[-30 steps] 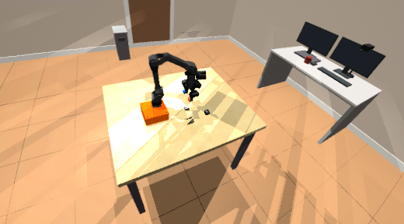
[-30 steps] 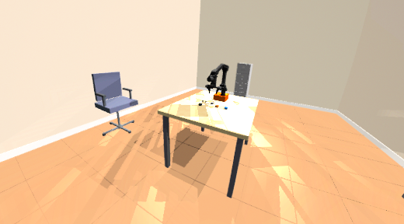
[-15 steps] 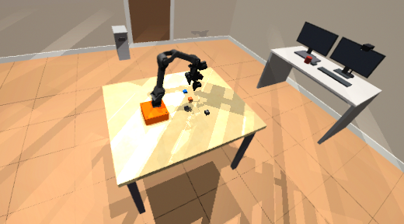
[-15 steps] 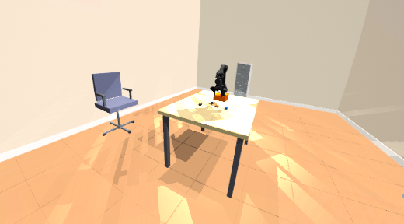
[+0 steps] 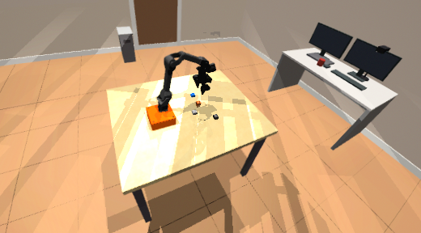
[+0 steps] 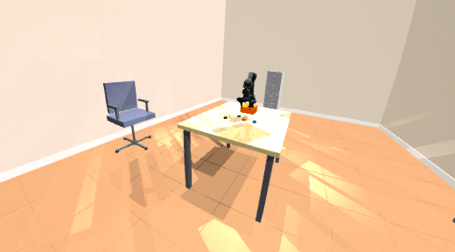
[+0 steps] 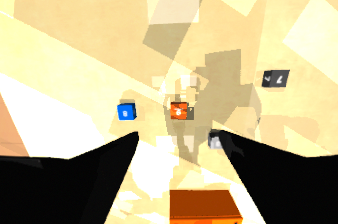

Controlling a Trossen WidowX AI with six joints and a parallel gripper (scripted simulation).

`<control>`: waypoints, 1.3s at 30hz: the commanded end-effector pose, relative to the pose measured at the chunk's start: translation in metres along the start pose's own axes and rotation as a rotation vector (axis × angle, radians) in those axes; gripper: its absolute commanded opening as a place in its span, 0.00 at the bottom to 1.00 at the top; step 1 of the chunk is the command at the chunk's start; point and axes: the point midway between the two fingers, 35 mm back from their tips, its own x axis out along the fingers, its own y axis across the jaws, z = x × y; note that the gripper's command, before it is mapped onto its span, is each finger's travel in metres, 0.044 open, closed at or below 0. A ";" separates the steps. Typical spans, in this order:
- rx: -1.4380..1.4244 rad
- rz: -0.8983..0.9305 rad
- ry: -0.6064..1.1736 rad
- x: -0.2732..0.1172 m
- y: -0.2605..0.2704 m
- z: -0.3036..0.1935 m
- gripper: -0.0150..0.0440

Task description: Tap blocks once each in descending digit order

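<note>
- Pale wood worktop (image 5: 133, 147) in the top view carries the arm's orange base (image 5: 161, 117), with the dark arm rising from it and bending over toward the far side.
- From that same view the end effector (image 5: 203, 86) hangs above the worktop with its fingers spread wide and nothing between them, above and just beyond the blocks.
- Four small blocks lie on the worktop beyond the base: a blue block (image 5: 193, 95) nearest the end effector, an orange block (image 5: 198, 103) just past it, a grey block (image 5: 194, 112) near that one, and a black block (image 5: 216, 116) furthest toward the worktop's right edge; their digits are too small to read here.
- Exterior view: the arm is folded up over the orange base (image 6: 248, 109) at the far end of the worktop (image 6: 245, 135), and the blocks show only as specks in front of it; the blue block (image 6: 254, 121) is the one that can be told apart.
- Wrist view: the two dark fingers frame the picture at lower left and lower right, set wide apart and gripping nothing.
- Between them, further off, sit the blue block (image 7: 126, 111) on the left and the orange block (image 7: 178, 110) in the middle, each standing apart from the other.
- The grey block (image 7: 215, 140) lies just at the edge of the right-hand finger, partly hidden by it, and the black block (image 7: 275, 78) lies well apart at upper right.
- The printed digits are blurred in this view and I cannot tell them apart; the orange base (image 7: 205, 206) shows at the bottom edge.
</note>
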 end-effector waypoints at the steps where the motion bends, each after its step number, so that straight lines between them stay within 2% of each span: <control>1: 0.005 0.000 0.002 0.000 0.000 0.000 0.93; 3: 0.005 0.001 0.002 0.000 0.011 0.002 0.93; 9: 0.006 0.008 0.002 -0.001 0.097 0.004 0.93; 30: 0.006 0.008 0.002 -0.001 0.099 0.003 0.93; 33: 0.006 0.007 0.001 -0.001 0.080 0.016 0.93; 39: 0.006 0.000 -0.002 -0.002 -0.015 0.055 0.93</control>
